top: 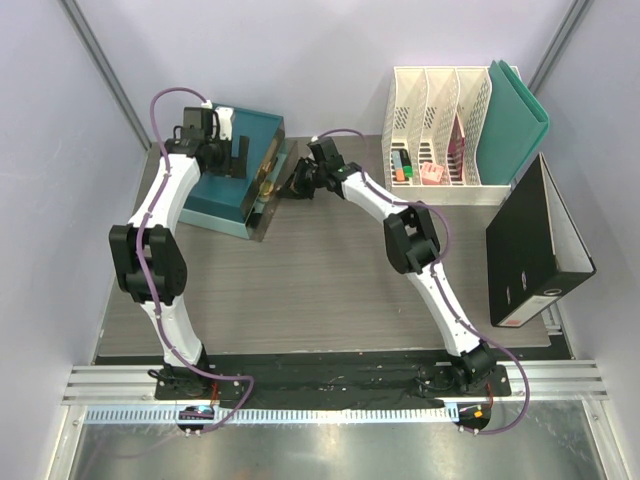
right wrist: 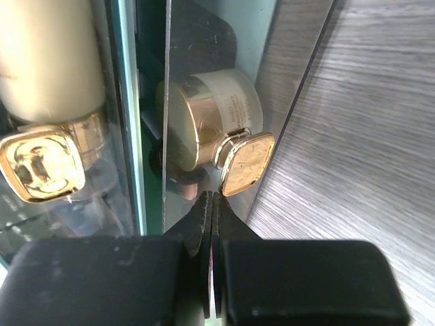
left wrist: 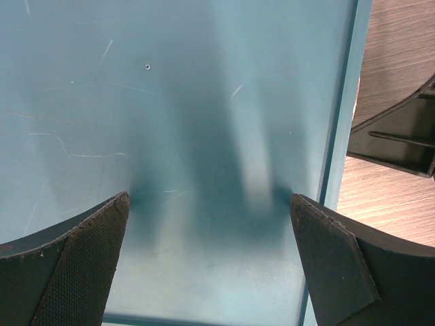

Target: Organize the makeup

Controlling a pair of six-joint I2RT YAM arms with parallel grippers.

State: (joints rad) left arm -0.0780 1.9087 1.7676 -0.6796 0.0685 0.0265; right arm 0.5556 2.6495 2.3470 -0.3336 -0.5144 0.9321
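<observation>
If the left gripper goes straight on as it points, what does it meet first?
The teal box, its flat top between the open fingers; it looks close, though depth is unclear.

The left gripper (top: 228, 158) hovered over the teal box (top: 225, 198); the right gripper (top: 291, 183) sat just beside its right edge.

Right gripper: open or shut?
Shut: right gripper fingers press together with no gap in the wrist view, tips near a gold square cap.
</observation>
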